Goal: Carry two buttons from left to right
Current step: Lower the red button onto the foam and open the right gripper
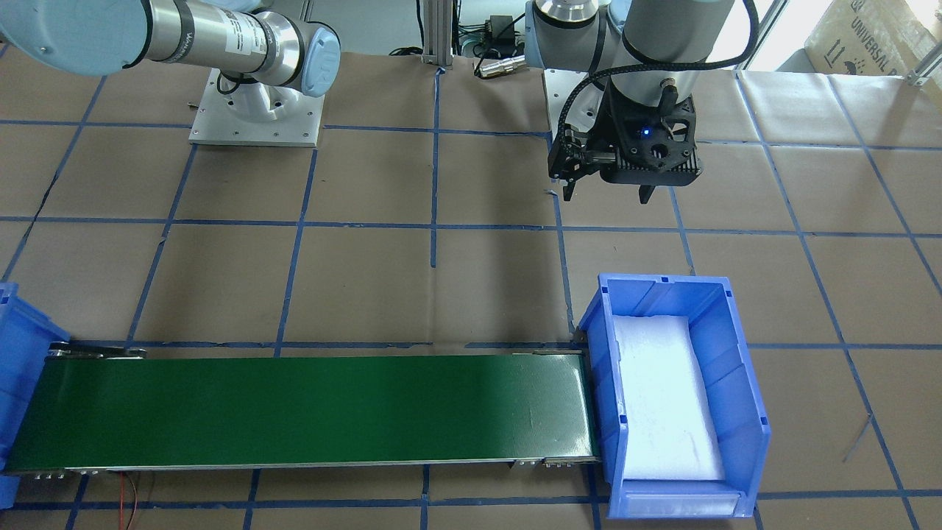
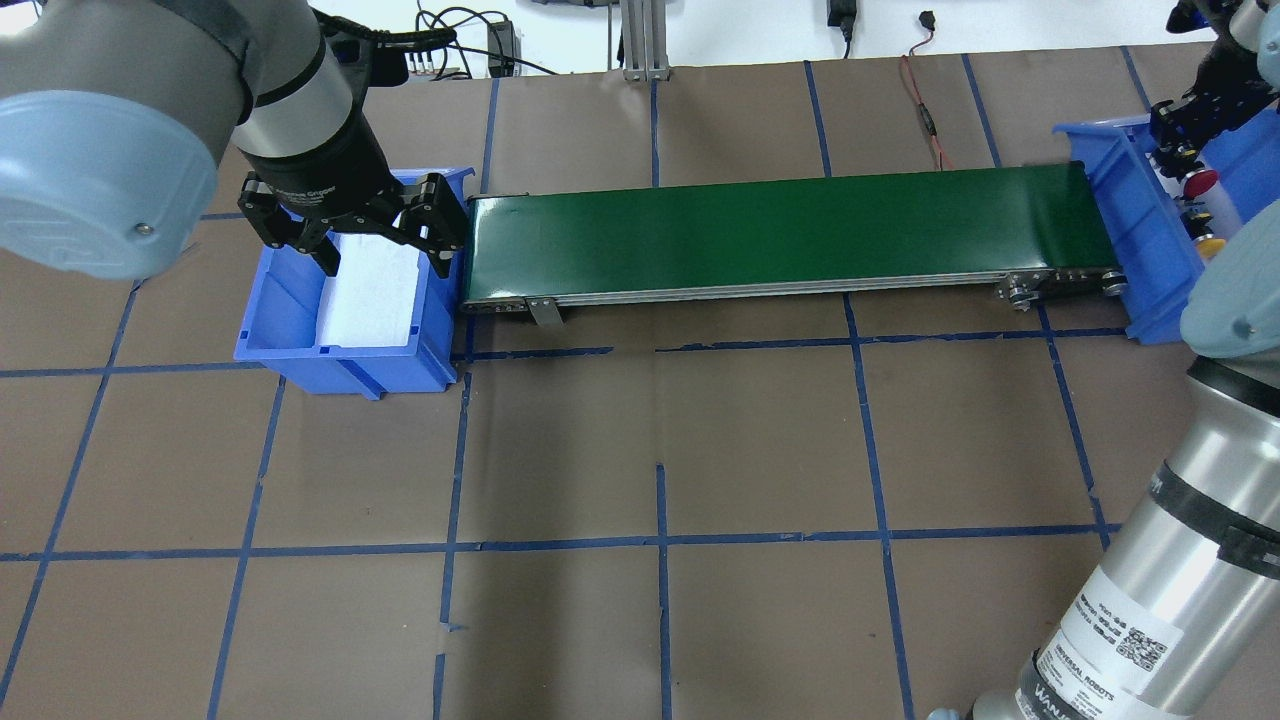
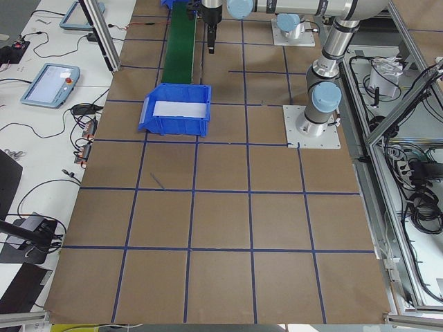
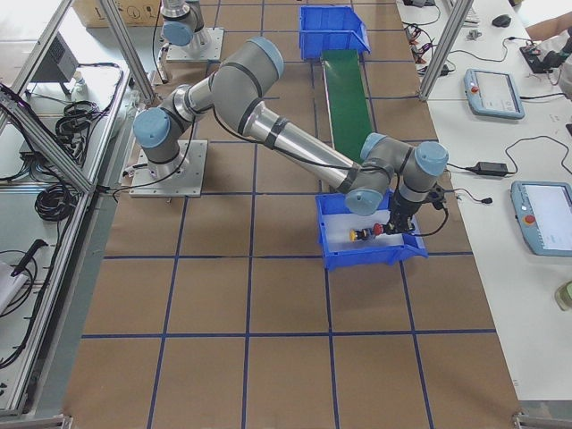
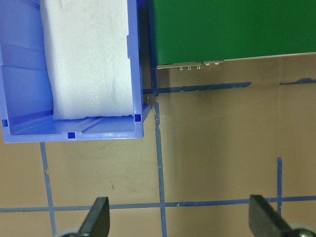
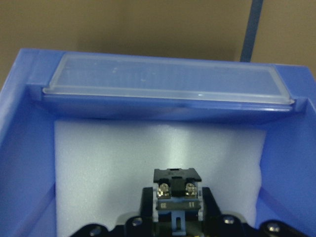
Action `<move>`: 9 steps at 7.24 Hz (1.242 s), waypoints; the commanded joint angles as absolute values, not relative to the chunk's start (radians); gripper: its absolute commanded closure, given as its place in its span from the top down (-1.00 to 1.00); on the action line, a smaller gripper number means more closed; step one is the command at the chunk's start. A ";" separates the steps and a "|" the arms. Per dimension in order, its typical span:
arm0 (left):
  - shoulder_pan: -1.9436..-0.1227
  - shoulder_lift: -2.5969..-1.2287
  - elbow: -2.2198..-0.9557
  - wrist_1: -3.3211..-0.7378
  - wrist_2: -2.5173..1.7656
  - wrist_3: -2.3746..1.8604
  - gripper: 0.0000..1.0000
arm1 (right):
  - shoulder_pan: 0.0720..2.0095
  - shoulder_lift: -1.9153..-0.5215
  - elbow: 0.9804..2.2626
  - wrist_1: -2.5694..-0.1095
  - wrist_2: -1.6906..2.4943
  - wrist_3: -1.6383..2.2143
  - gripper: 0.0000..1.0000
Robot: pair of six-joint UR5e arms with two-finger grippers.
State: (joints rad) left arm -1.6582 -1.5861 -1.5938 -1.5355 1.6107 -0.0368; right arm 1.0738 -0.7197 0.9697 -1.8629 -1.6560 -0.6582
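The red button (image 2: 1200, 183) and the yellow button (image 2: 1207, 243) are in the blue bin (image 2: 1120, 200) at the conveyor's right end. They also show in the exterior right view, red (image 4: 377, 230) and yellow (image 4: 357, 235). My right gripper (image 2: 1178, 150) is down in that bin, its fingers closed on a black-grey switch body (image 6: 177, 190), apparently the red button's. The cap is hidden in the wrist view. My left gripper (image 1: 607, 194) is open and empty. It hovers over the table on the robot's side of the other blue bin (image 1: 743, 383).
A green conveyor belt (image 2: 780, 230) runs between the two bins. The left bin (image 5: 19, 98) holds only white foam (image 5: 89, 59). Brown paper with blue tape lines covers the table. Cables lie along the far edge.
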 commanded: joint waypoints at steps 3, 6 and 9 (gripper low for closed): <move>-1.657 -1.588 -1.592 -1.534 1.611 -0.037 1.00 | 1.075 -0.738 0.930 -1.853 -1.657 -0.640 -0.69; -1.658 -1.588 -1.592 -1.534 1.611 -0.037 1.00 | 1.081 -0.727 0.930 -1.868 -1.649 -0.629 -0.69; -1.660 -1.589 -1.589 -1.534 1.611 -0.037 1.00 | 1.083 -0.712 0.933 -1.867 -1.644 -0.624 -0.68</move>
State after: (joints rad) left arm -1.6589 -1.5883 -1.5905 -1.5340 1.6107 -0.0368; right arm 1.0825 -0.7187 0.9313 -1.8680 -1.6443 -0.6253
